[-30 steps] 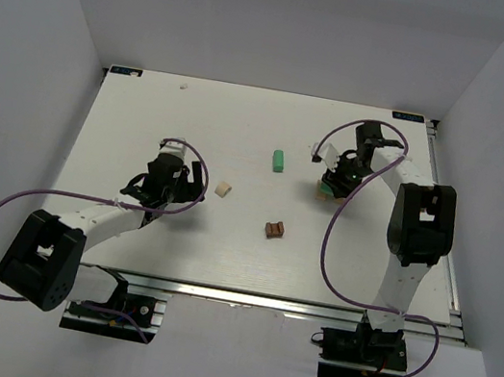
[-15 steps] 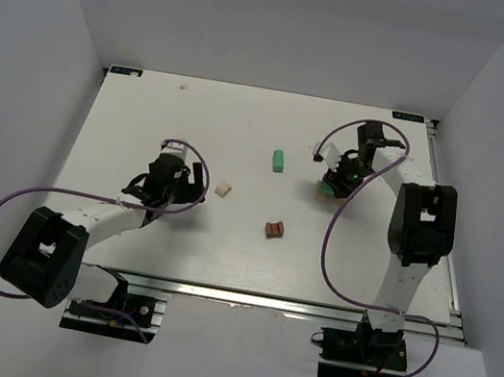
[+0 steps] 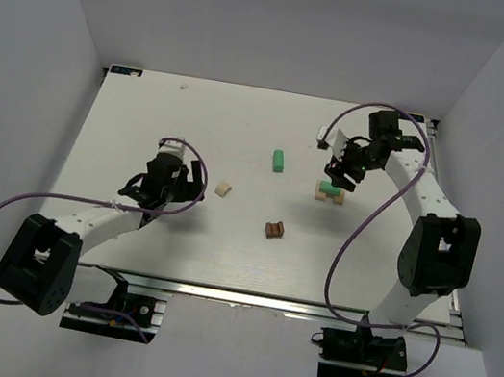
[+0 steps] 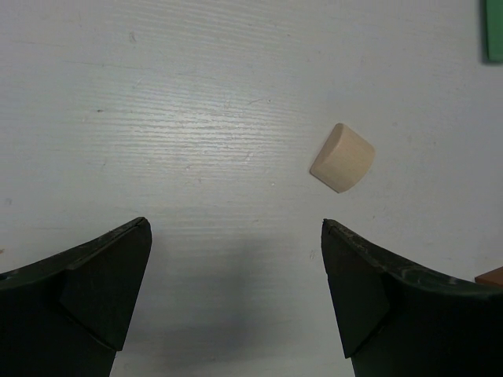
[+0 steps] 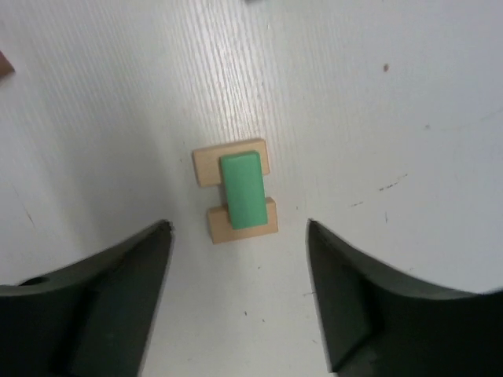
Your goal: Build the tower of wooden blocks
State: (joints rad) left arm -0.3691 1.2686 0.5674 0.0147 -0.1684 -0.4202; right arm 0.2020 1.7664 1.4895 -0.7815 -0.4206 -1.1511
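At the right of the table, a mint green block (image 5: 242,190) lies across two pale tan blocks (image 5: 236,225), forming a low stack (image 3: 330,193). My right gripper (image 5: 237,226) hangs open just above and behind the stack (image 3: 339,175), holding nothing. A loose tan block (image 4: 342,157) lies ahead and to the right of my open, empty left gripper (image 4: 234,225), which sits a short way left of that block (image 3: 224,188) in the top view (image 3: 192,184). A second green block (image 3: 278,161) and the notched dark brown block (image 3: 273,228) lie near mid-table.
A tiny white scrap (image 3: 184,86) lies at the table's far edge. The brown block's corner (image 4: 491,276) and the loose green block's edge (image 4: 493,31) show at the right border of the left wrist view. White walls enclose the table.
My right gripper has opened, let go of the green block on the two tan blocks, and lifted back from the stack. The left arm has barely shifted.
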